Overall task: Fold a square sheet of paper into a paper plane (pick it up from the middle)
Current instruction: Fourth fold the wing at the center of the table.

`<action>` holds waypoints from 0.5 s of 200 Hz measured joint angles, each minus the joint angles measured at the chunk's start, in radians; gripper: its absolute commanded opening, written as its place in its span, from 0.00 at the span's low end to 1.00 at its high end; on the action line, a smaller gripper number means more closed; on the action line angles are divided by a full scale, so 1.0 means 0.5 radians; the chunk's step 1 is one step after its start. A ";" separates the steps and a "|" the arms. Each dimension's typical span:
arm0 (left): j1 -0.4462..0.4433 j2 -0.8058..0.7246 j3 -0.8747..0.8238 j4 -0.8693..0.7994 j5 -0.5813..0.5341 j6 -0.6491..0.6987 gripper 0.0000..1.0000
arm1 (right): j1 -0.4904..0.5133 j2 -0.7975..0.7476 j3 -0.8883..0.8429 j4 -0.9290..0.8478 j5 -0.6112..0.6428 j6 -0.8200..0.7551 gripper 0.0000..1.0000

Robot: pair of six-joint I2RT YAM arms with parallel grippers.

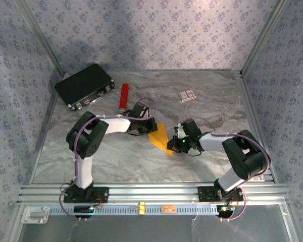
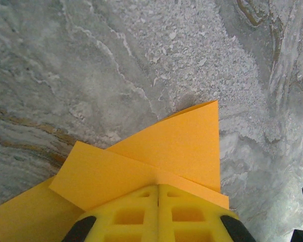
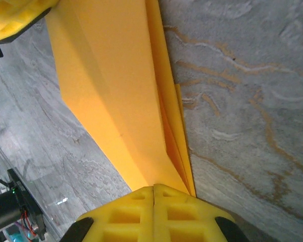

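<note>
The paper [image 1: 160, 136] sits at the middle of the table [image 1: 116, 156], between the two arms. The left fingers [image 2: 126, 218] pinch its left end, and the right fingers [image 3: 126, 218] pinch its near right end. A cylinder [image 1: 124, 96] lies behind it to the left. A case [image 1: 85, 85] lies further left, in the far corner. A small box [image 1: 187, 95] lies behind the paper to the right, well apart from it.

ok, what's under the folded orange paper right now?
Grey marbled table shows all around the folded paper; nothing pokes out from beneath. The patch directly under it is covered, so unseen. The left gripper and right gripper are shut on its opposite ends.
</note>
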 measured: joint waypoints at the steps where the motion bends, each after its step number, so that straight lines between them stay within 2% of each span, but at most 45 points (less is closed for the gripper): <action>1: 0.000 0.000 0.000 0.000 0.000 -0.001 0.05 | -0.001 0.000 -0.002 0.004 -0.001 0.000 0.01; 40: -0.002 0.000 0.000 -0.006 0.016 -0.001 0.05 | -0.030 -0.047 -0.117 0.149 -0.059 0.000 0.03; 100: -0.002 0.000 0.000 -0.006 0.021 -0.001 0.04 | -0.079 -0.309 -0.271 -0.071 -0.057 -0.059 0.06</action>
